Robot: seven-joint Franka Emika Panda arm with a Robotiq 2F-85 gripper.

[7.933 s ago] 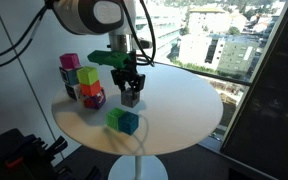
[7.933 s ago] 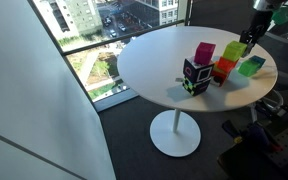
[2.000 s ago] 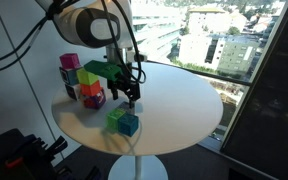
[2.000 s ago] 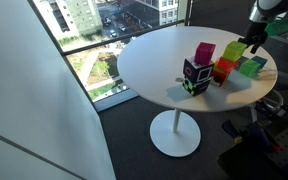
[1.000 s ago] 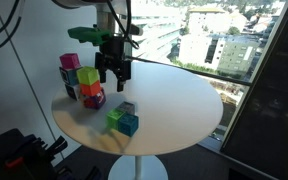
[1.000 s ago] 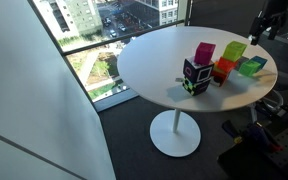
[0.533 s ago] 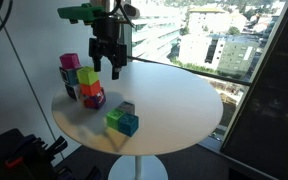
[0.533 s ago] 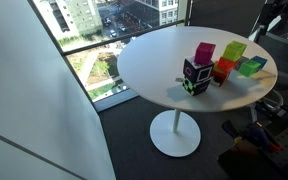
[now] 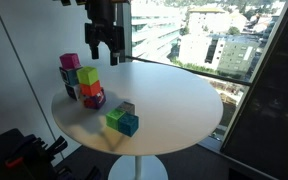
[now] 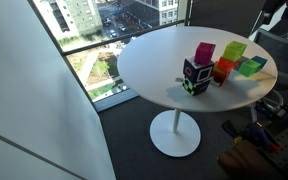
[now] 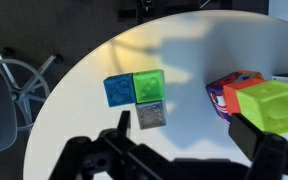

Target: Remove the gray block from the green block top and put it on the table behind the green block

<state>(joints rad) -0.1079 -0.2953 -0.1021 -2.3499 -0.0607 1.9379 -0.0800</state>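
The gray block (image 9: 127, 108) (image 11: 151, 116) rests on the white table (image 9: 179, 100), touching one side of the green block (image 9: 115, 119) (image 11: 148, 87). A teal-blue cube (image 9: 130, 125) (image 11: 118, 90) sits against the green block's other side. My gripper (image 9: 103, 57) (image 11: 189, 140) hangs open and empty, high above the table's back left, well clear of these blocks. In the wrist view its dark fingers (image 11: 123, 128) frame the table from above. Nothing lies on top of the green block.
A cluster of joined cubes (image 9: 82, 82) (image 10: 209, 65) (image 11: 252, 100) in magenta, green, orange and purple stands near the table's edge, below the gripper. An office chair (image 11: 9, 90) stands beside the table. Windows run behind it.
The gripper has risen steadily from just above the blocks to high over the table, having opened. The gray block has been set down beside the green block.
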